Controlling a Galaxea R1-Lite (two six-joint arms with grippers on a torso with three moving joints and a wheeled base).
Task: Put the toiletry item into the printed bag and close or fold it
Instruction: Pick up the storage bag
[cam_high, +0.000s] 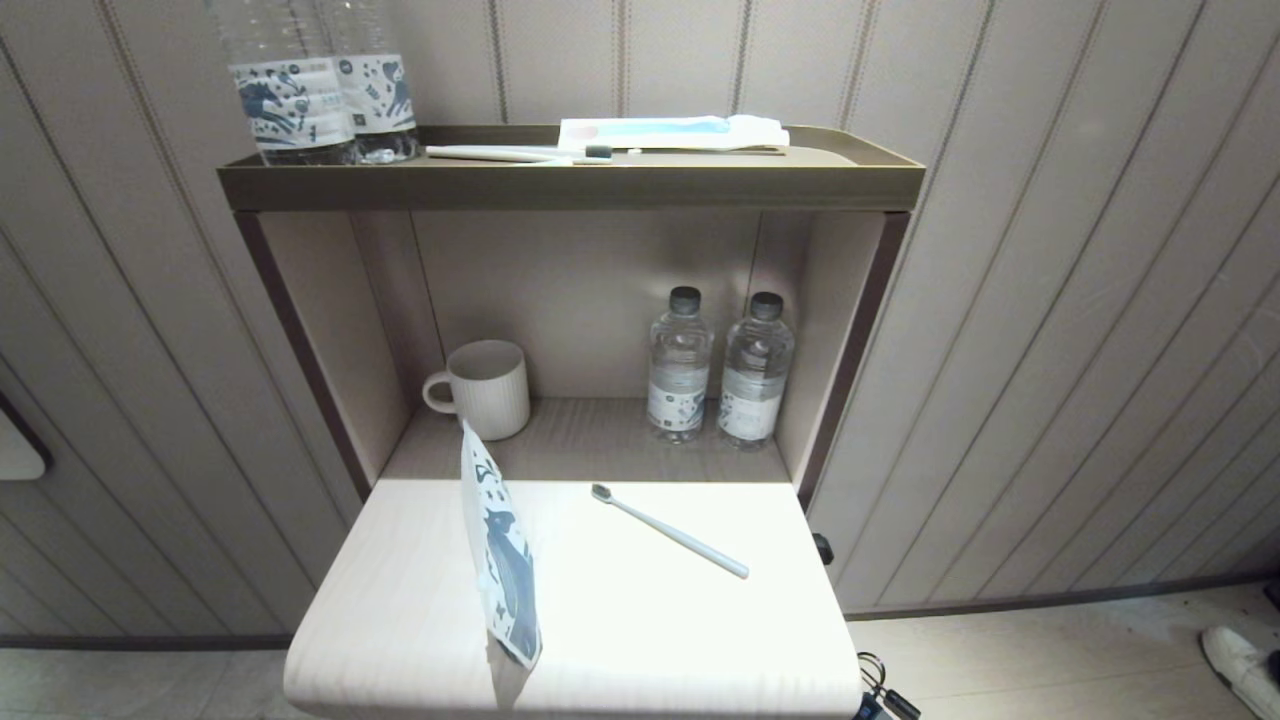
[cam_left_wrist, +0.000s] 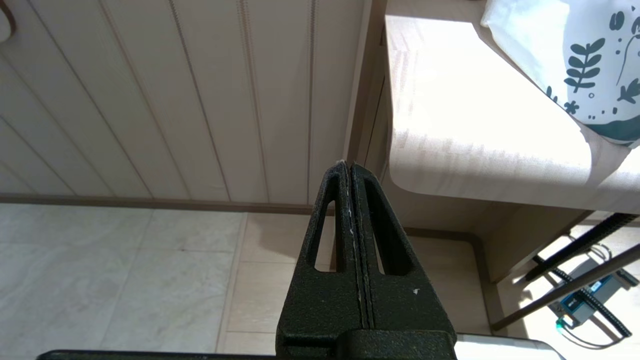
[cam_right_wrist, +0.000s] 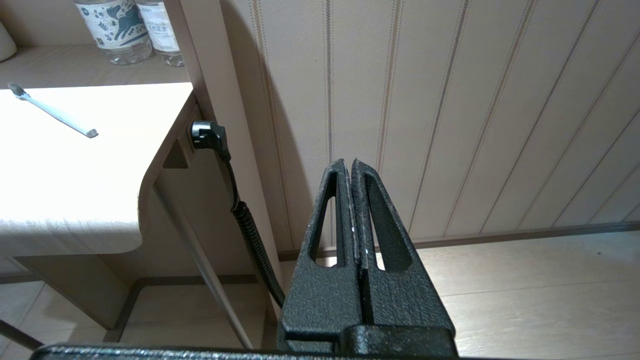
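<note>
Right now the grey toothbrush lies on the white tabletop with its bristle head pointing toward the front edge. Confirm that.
Not quite. The toothbrush does lie on the white tabletop, but its bristle head points back toward the shelf with the water bottles, not the front edge. The head view shows it.

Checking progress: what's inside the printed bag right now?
Nothing shows through the printed bag, standing edge-on; its interior is hidden. The toothbrush lies outside it, on the table.

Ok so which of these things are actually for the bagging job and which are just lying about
For the job:
toothbrush, lying on the table
printed bag, standing on edge beside it

Just lying about:
mug
two small bottles in the niche
two bottles, another toothbrush and a blue-striped packet on the top shelf
</note>
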